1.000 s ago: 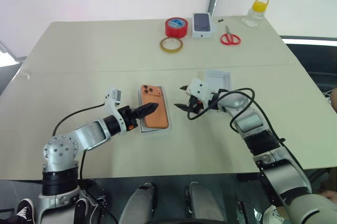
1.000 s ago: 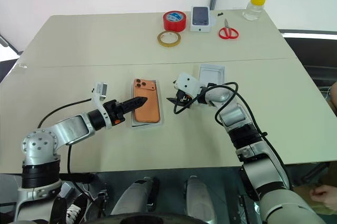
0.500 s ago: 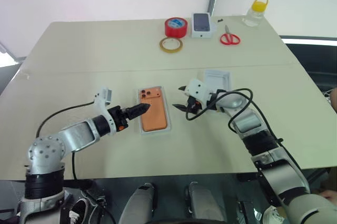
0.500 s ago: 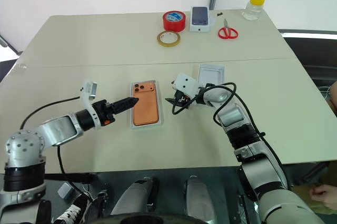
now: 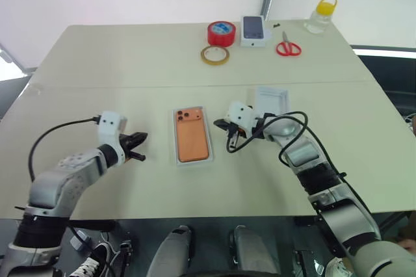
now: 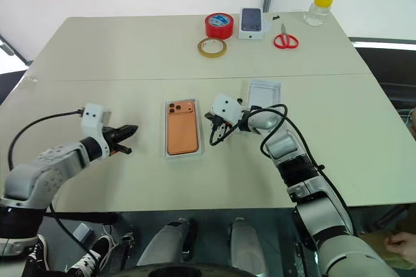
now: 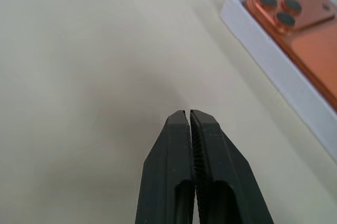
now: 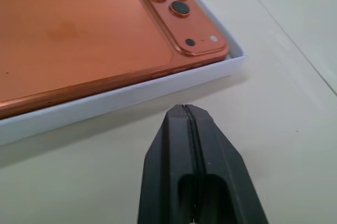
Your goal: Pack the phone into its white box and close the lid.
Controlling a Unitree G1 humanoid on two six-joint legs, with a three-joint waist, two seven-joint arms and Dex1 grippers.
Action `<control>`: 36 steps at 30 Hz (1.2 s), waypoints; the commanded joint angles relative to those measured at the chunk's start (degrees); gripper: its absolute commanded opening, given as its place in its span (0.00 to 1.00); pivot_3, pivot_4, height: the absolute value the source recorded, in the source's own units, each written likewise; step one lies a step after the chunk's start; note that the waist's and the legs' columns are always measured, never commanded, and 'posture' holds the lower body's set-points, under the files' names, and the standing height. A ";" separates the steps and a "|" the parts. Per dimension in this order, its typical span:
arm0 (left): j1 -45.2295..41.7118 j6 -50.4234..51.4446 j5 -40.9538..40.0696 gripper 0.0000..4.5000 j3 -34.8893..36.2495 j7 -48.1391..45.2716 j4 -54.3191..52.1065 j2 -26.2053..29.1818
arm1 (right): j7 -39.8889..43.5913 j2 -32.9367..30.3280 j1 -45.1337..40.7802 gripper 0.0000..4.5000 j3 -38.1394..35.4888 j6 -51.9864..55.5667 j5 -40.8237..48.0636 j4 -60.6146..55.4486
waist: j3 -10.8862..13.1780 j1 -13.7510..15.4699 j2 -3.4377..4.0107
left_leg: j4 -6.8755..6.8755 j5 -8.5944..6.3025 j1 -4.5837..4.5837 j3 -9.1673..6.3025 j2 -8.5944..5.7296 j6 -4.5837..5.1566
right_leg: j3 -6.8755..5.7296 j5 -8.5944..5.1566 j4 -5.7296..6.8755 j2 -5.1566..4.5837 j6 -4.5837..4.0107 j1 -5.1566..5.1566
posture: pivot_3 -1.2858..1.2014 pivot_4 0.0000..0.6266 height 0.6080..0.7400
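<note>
While boxed, phone [image 5: 192, 135] lies between closed fingers [image 7: 179, 129].

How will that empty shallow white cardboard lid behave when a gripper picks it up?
The shallow white cardboard lid is thin-walled and empty, so probably light and apt to slide if nudged. Its low rim likely flexes under a pinch. Lying flat on the beige table, it shouldn't roll or tip.

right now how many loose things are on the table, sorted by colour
orange: 1, the phone
white: 3, the white box, the lid, the small carton
red: 2, the red tape roll, the scissors
tan: 1, the tan tape ring
clear with yellow cap: 1, the bottle
total: 8
</note>
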 commanded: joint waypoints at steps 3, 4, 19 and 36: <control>-5.40 -0.52 5.85 0.01 -5.90 -4.78 2.19 -4.43 | 0.55 0.16 0.25 0.00 1.49 -1.21 -0.94 -2.81 | 0.00 0.18 -0.01 | 0.02 0.01 0.00 -0.01 -0.02 -0.01 | -0.01 0.00 0.00 -0.02 0.00 0.02 | 0.52 0.24 1.00; -6.47 -0.65 7.09 0.01 -7.28 -6.23 3.40 -4.97 | 0.69 0.17 0.38 0.00 1.54 -1.06 -0.79 -3.01 | 0.00 0.13 -0.01 | 0.03 0.01 0.00 -0.01 -0.02 -0.02 | -0.01 0.00 0.00 -0.01 0.01 0.03 | 0.52 0.24 1.00; -17.56 0.09 14.74 0.01 -16.43 -16.19 12.11 -21.39 | 1.10 -7.14 5.03 0.00 -1.91 2.22 -0.03 -8.64 | -0.02 1.82 0.01 | 0.19 0.05 0.01 -0.05 -0.15 -0.07 | -0.12 -0.03 -0.09 -0.09 0.07 0.23 | 0.52 0.24 1.00; -25.17 -5.74 23.47 0.01 -18.42 -21.61 24.97 -38.60 | 2.35 -15.44 13.08 0.00 -7.46 4.13 -0.03 -13.30 | -0.02 3.36 0.00 | 0.81 -0.17 0.00 -0.10 -0.37 0.26 | -0.32 -0.23 -0.19 -0.33 0.41 0.71 | 0.52 0.24 1.00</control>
